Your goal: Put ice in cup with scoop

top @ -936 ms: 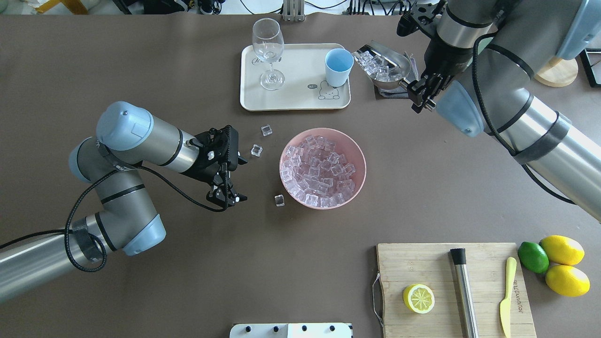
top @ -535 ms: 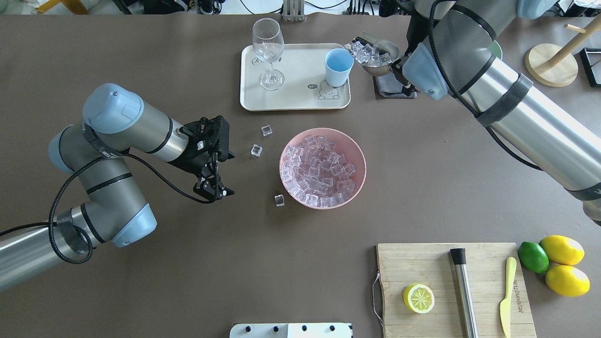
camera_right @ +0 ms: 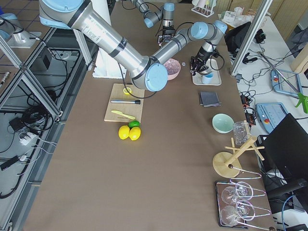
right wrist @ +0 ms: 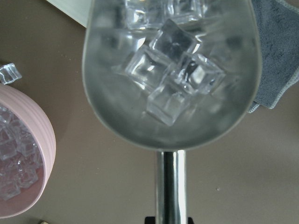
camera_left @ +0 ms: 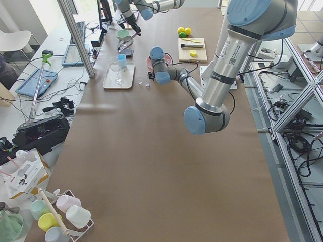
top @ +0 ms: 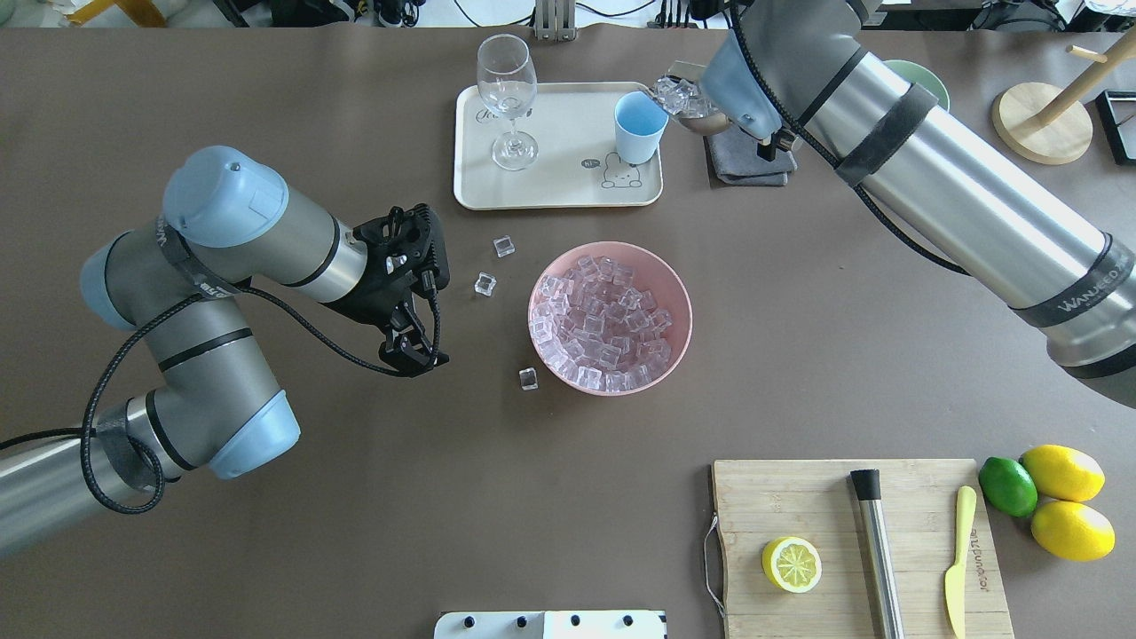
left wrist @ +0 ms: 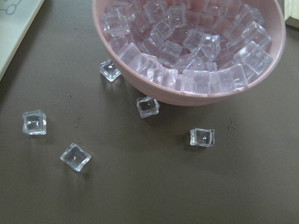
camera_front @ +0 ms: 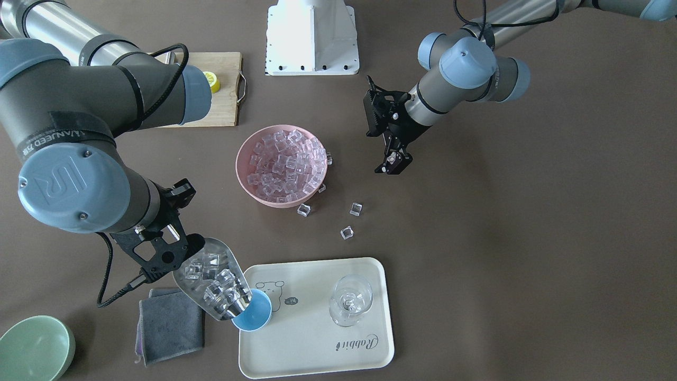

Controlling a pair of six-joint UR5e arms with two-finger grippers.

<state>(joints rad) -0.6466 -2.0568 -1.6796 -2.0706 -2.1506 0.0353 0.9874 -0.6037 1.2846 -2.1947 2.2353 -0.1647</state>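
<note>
The steel scoop is loaded with several clear ice cubes and tilts down, its mouth at the rim of the light-blue cup. The cup stands on the cream tray's right end. My right gripper is shut on the scoop's handle. In the overhead view the arm hides most of the scoop. A pink bowl holds many more ice cubes. My left gripper hangs open and empty to the left of the bowl.
Loose cubes lie on the table left of the bowl. A wine glass stands on the tray. A grey cloth and green bowl lie beside it. A cutting board holds a lemon half, steel cylinder and knife.
My right arm has moved the loaded scoop slightly and keeps it by the cup's rim. My left arm has shifted slightly and stays beside the bowl.
</note>
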